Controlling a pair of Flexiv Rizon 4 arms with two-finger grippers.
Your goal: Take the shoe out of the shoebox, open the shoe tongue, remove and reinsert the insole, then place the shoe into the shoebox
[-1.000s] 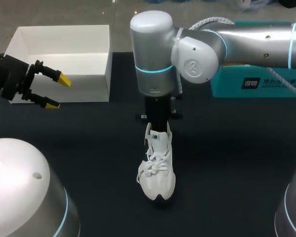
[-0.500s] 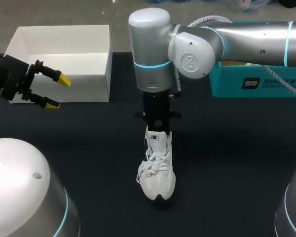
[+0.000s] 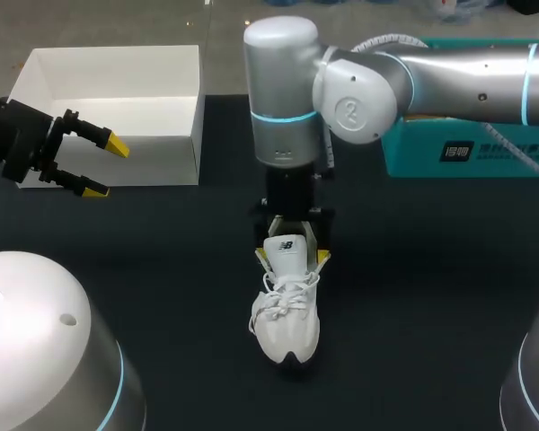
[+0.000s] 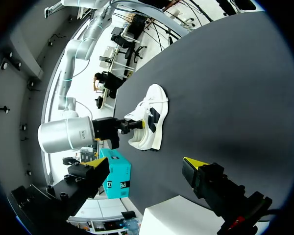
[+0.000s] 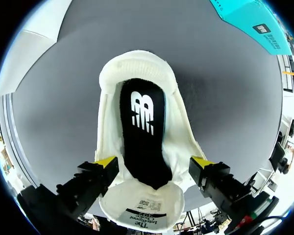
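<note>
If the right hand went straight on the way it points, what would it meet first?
The white shoe: the right hand points down into its opening, fingers spread inside it, so the black insole probably comes first; depth is unclear.

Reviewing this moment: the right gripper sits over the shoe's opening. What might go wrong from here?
1. The right gripper has its open fingers against the inner sides of the shoe, not the black insole. Shutting there might close on air instead of catching the insole.
2. The left gripper hangs open by the shoebox, so nothing steadies the shoe. A pull on the insole may lift or tip it.
</note>
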